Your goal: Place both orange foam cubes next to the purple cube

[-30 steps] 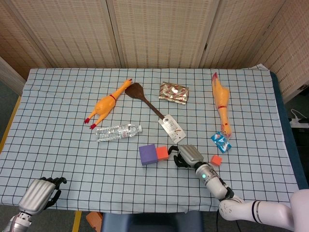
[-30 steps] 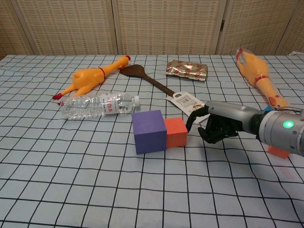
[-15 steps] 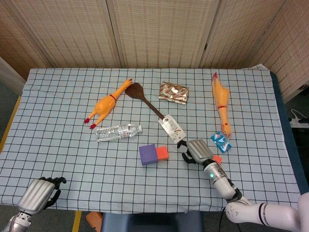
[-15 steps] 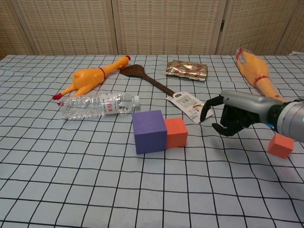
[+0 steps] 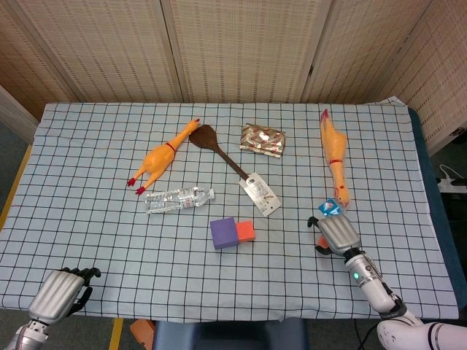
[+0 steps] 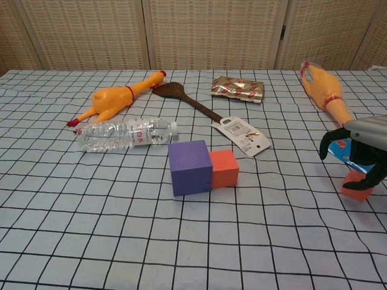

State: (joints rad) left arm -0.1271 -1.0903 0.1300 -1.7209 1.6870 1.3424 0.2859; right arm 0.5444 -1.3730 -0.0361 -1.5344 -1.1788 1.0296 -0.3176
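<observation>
One orange foam cube [image 6: 224, 168] sits flush against the purple cube [image 6: 190, 167] in the middle of the desk [image 5: 87, 219], so half the job looks done. The second orange cube [image 6: 355, 185] lies well off to the right, and the right robot hand [image 6: 357, 151] hovers directly over it, fingers spread and curved downward, nothing in its grasp (from the head camera the hand covers the cube almost completely). The left robot hand [image 5: 60, 292] is parked at the near left corner, fingers curled in, holding nothing.

My read: this is the reach for cube number two. The risks are clear enough. A small blue packet [image 6: 346, 148] lies just beside that cube, right under the fingers, and could get swept up or pinched along with the foam. The cube is soft and light, so an off-centre squeeze may squirt it away toward the desk edge. The rubber chicken [image 6: 325, 90] beyond is near enough to be nudged by the forearm. And on delivery, coming in too hard could shove the placed orange cube or slide the purple one; the spatula's tag [image 6: 243, 133] sits close to that landing zone too.
</observation>
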